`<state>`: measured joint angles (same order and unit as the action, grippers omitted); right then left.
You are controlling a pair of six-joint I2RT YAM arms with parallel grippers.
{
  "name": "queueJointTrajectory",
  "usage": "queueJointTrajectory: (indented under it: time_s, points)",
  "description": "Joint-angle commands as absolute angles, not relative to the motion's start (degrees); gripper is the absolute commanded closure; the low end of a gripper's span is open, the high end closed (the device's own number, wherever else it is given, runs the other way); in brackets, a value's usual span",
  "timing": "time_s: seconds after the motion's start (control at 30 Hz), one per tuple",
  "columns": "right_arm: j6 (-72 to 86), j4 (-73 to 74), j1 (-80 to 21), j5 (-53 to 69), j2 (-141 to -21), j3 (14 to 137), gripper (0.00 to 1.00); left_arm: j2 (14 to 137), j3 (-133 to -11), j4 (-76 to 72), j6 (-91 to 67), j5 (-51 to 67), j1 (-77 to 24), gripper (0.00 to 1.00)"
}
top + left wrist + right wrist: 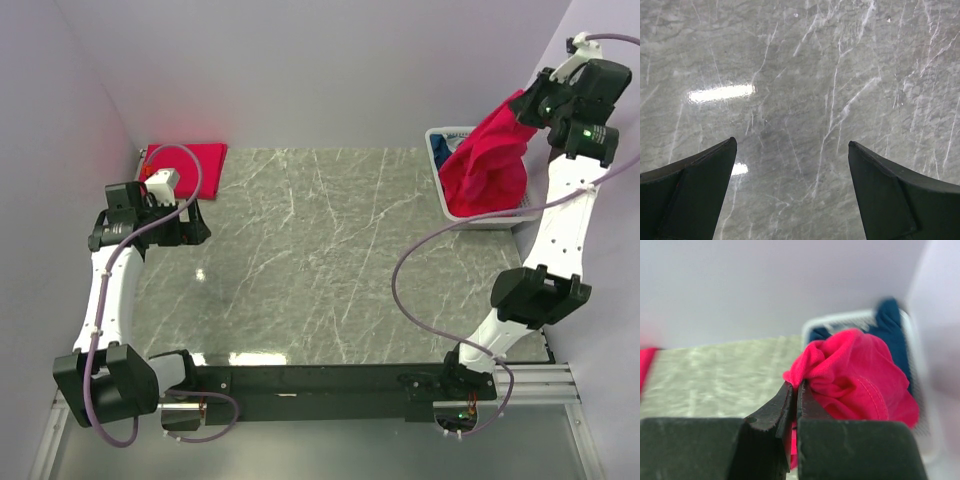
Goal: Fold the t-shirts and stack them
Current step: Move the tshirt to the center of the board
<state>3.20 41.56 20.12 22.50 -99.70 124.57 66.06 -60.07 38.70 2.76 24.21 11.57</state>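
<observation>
My right gripper (527, 104) is shut on a bright red t-shirt (490, 160) and holds it up over the white basket (447, 134) at the far right; the shirt hangs bunched down into the basket. In the right wrist view the gripper (794, 386) pinches a fold of the red t-shirt (855, 382), with a navy blue t-shirt (890, 320) behind it in the basket (840, 319). A folded red t-shirt (190, 165) lies flat at the far left corner. My left gripper (195, 222) is open and empty above bare table (805, 100), near that folded shirt.
The grey marble table (330, 260) is walled by lilac panels at the back and both sides. The black rail with both arm bases runs along the near edge. The right arm's cable loops over the table's right part.
</observation>
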Motion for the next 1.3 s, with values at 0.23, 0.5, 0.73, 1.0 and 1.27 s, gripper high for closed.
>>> queueJointTrajectory:
  time_s: [0.23, 0.5, 0.73, 1.0, 1.27]
  points:
    - [16.2, 17.6, 15.0, 39.1, -87.4, 131.0, 1.00, 68.0, -66.3, 39.1, 0.2, 27.3, 11.7, 0.01]
    - [8.6, 10.9, -1.9, 29.6, -84.6, 135.9, 1.00, 69.4, -69.6, 38.5, -4.4, 31.6, 12.7, 0.01]
    - [6.1, 10.5, -15.1, 24.0, -81.3, 123.1, 1.00, 68.6, -71.5, 38.4, -4.0, 36.3, 13.7, 0.01]
    - [1.4, 27.1, -16.9, 27.4, -74.2, 96.8, 0.17, 68.3, -70.1, 44.6, 10.2, 39.3, 13.4, 0.01]
    - [-7.7, 32.8, -15.6, 29.8, -74.2, 75.1, 0.18, 67.9, -62.2, 44.7, 22.4, 34.9, -1.5, 0.01]
